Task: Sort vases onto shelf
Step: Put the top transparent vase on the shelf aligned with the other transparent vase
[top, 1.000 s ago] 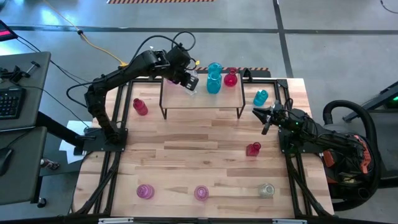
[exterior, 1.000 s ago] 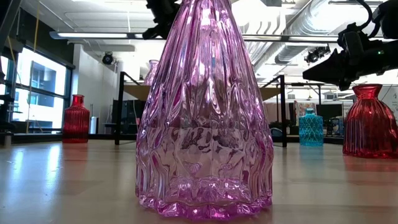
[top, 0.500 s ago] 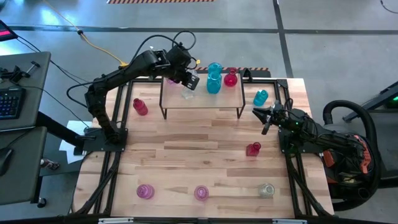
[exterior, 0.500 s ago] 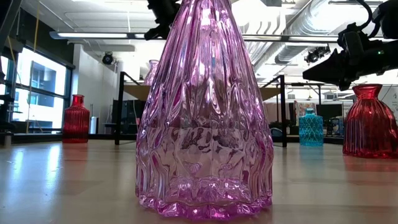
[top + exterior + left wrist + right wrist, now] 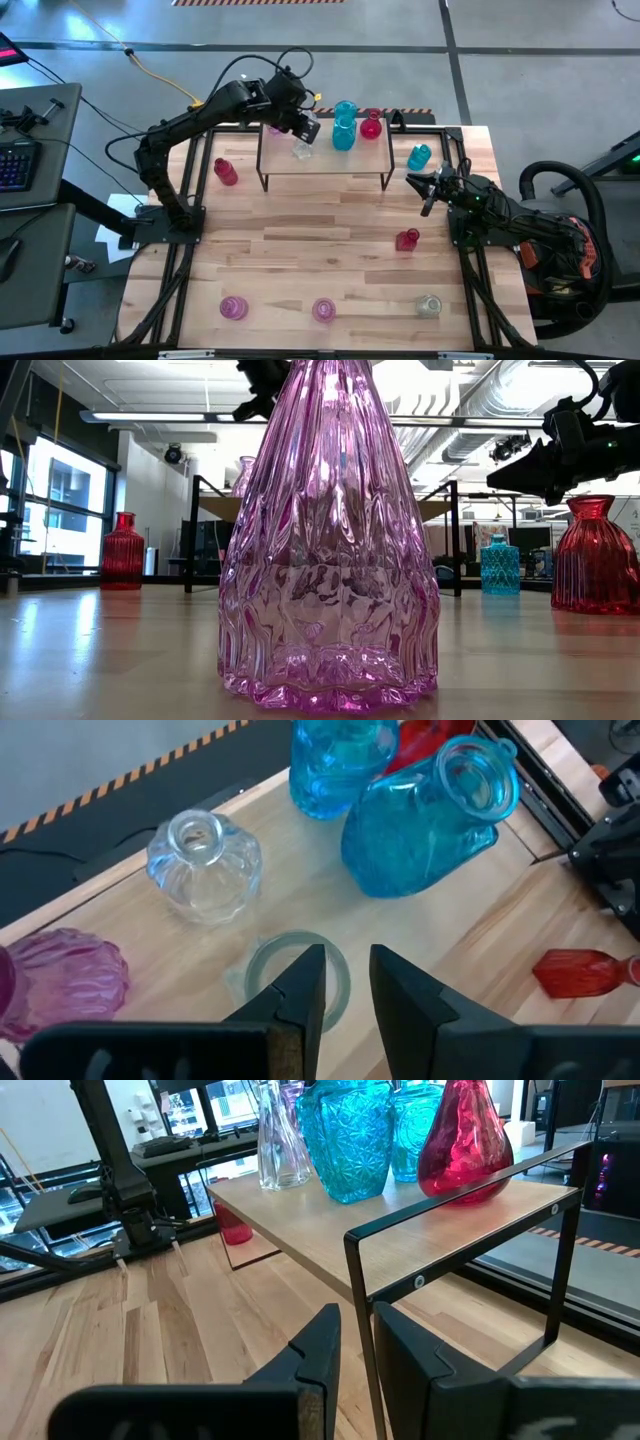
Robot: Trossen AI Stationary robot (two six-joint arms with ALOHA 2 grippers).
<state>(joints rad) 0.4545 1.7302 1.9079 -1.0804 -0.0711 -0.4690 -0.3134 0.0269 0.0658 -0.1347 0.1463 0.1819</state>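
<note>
Gripper on the left arm (image 5: 345, 960) hangs over the left part of the shelf (image 5: 330, 162), fingers a narrow gap apart and gripping nothing. Right below it is the round rim of a clear vase (image 5: 296, 982) standing free on the board, so this placement looks done and backing off looks like the next move. Around it on the shelf are a second clear vase (image 5: 204, 866), a pink vase (image 5: 62, 982) at the left end, two teal-blue vases (image 5: 343, 128) close together and a red vase (image 5: 371, 125) toward the right end, so about six are up, roughly half the job. The right gripper (image 5: 415, 182) waits low near the shelf's right end, just beside a teal vase on the table (image 5: 419, 156); its fingers are also slightly parted and empty. Left to sort on the table (image 5: 320, 225) are that teal one, a red vase by the shelf's left legs (image 5: 225, 170), another red vase (image 5: 407, 239) in front of the right arm's base, and along the near edge two pink vases (image 5: 233, 307) (image 5: 324, 309) and a clear one (image 5: 428, 305). The middle pink one fills the low view (image 5: 325, 540) and blocks most of it. The table is light slatted wood on a dark frame, and the shelf is a light board on thin black legs. The room has a grey floor with striped hazard tape at the far side, a yellow cable (image 5: 150, 72) and a desk with a keyboard (image 5: 15, 165) at the left. The low view shows windows and ceiling ducts behind.
</note>
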